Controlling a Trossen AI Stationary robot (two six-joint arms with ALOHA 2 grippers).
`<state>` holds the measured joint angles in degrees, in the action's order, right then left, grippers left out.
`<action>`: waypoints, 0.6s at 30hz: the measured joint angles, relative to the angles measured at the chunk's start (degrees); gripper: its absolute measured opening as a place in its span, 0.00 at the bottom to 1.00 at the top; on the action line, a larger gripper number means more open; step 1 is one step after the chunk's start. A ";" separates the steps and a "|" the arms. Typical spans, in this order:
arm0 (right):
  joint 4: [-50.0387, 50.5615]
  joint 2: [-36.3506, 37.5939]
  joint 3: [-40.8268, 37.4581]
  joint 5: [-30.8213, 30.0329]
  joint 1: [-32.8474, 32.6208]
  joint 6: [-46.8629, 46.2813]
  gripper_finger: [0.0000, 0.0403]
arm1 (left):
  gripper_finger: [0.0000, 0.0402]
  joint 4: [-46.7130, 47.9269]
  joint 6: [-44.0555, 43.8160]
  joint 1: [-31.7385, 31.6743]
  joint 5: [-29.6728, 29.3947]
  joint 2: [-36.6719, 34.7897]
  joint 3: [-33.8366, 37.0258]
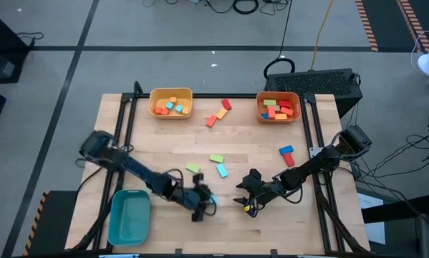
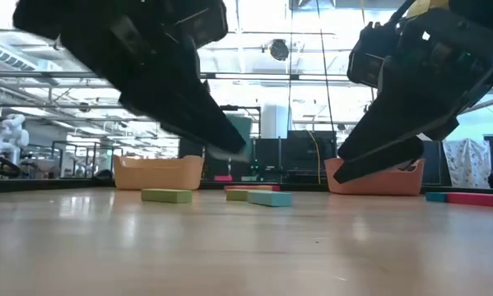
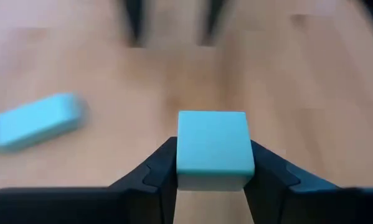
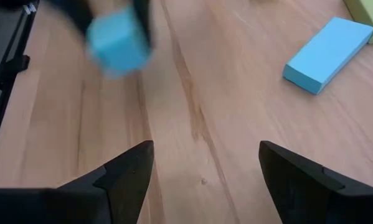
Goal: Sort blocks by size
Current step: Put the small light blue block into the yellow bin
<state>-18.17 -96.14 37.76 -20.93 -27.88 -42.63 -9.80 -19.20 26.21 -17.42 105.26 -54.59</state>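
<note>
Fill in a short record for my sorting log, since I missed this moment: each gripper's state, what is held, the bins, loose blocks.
left gripper: shut on light blue cube, near table's front edge
right gripper: open, empty, facing the left one
yellow bin: holds several small blocks
orange bin: holds several blocks
teal bin: no blocks seen inside
loose blocks: light blue bar, green, red, orange, blue pieces on table

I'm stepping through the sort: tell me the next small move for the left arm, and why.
Probably carry the light blue cube back toward the yellow bin. The left end effector has its fingers against the cube's two sides, so the grip looks made. The right end effector waits open nearby over bare wood, so moving away from it should keep the arms apart.
</note>
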 joint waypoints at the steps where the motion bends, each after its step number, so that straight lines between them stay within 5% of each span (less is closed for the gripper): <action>1: 0.00 0.00 0.00 0.00 0.00 0.10 0.69 | 0.35 3.21 0.00 -1.00 -1.01 -1.96 0.00; 10: -0.13 0.00 0.00 -3.17 3.31 2.96 0.69 | 0.35 23.24 0.81 -15.71 -4.45 -15.97 0.02; 18: -0.07 0.00 -0.02 2.87 11.09 6.98 0.69 | 0.35 27.43 5.13 -30.90 2.33 -21.26 1.78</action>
<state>-18.24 -96.14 37.74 -18.06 -16.79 -35.64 17.62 -14.07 -4.68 -15.08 84.00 -52.81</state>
